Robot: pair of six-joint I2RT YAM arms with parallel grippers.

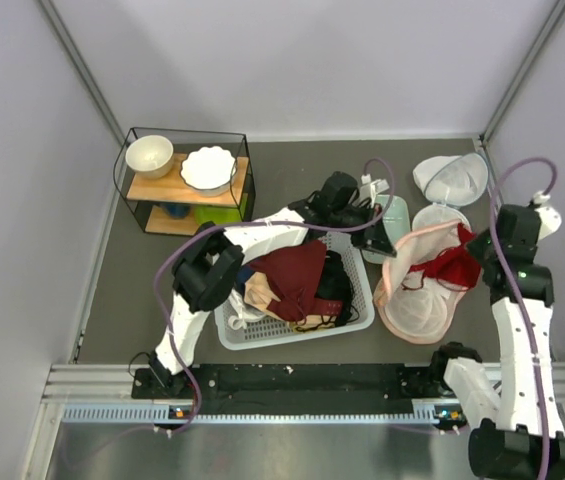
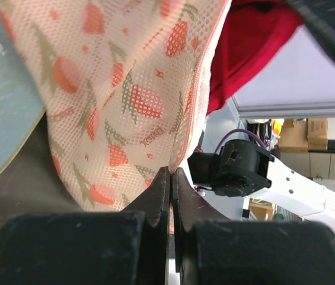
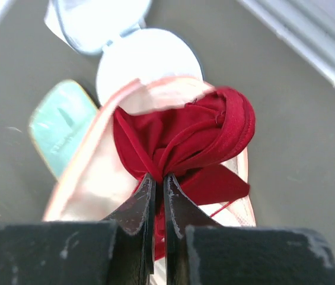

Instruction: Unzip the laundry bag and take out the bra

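The peach-pink flowered laundry bag (image 1: 414, 300) lies open to the right of the basket. My left gripper (image 1: 390, 243) is shut on the bag's edge (image 2: 182, 127) at its upper left. The red bra (image 1: 449, 266) hangs bunched at the bag's mouth. My right gripper (image 1: 479, 247) is shut on the bra (image 3: 182, 139) and holds it partly out of the bag (image 3: 105, 193). The bra also shows in the left wrist view (image 2: 247, 44) behind the bag's rim.
A white basket (image 1: 262, 335) with maroon (image 1: 292, 278), black and beige clothes sits in the middle. A mint-green tray (image 1: 394, 215) and white mesh pouches (image 1: 452, 178) lie behind the bag. A wire shelf (image 1: 184, 180) with white bowls stands at the back left.
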